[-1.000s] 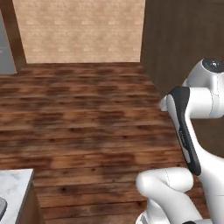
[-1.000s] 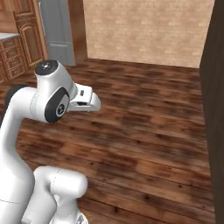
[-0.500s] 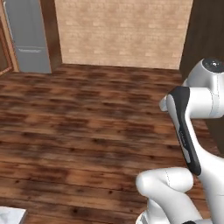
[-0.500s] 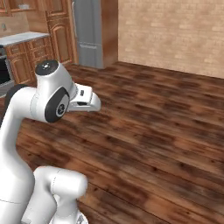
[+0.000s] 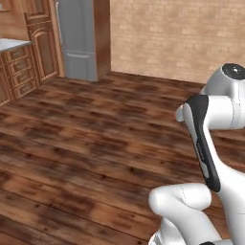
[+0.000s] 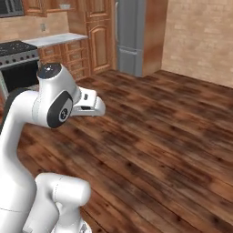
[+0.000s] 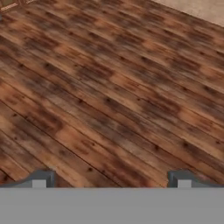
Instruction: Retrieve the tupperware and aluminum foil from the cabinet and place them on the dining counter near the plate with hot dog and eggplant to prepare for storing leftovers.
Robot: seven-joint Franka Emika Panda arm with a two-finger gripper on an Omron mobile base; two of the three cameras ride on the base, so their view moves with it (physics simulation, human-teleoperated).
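Note:
My gripper (image 7: 111, 179) is open over bare wooden floor (image 7: 113, 87), its two dark fingertips (image 7: 41, 178) set wide apart with nothing between them. The arm is folded up close to the base, with the wrist (image 6: 91, 103) held at about shoulder height. The tupperware, the aluminum foil, the dining counter and the plate are out of view.
A tall grey fridge (image 5: 79, 40) (image 6: 129, 34) stands against the far wall beside a brick wall (image 5: 177, 33). Low wooden drawers under a marble worktop (image 6: 63, 50) and a black stove (image 6: 18, 63) line the left side. Wide open floor (image 5: 95, 143) lies ahead.
The whole picture has slid to the right as the base turns left: fridge, drawers and stove have come into view. The arm keeps its pose.

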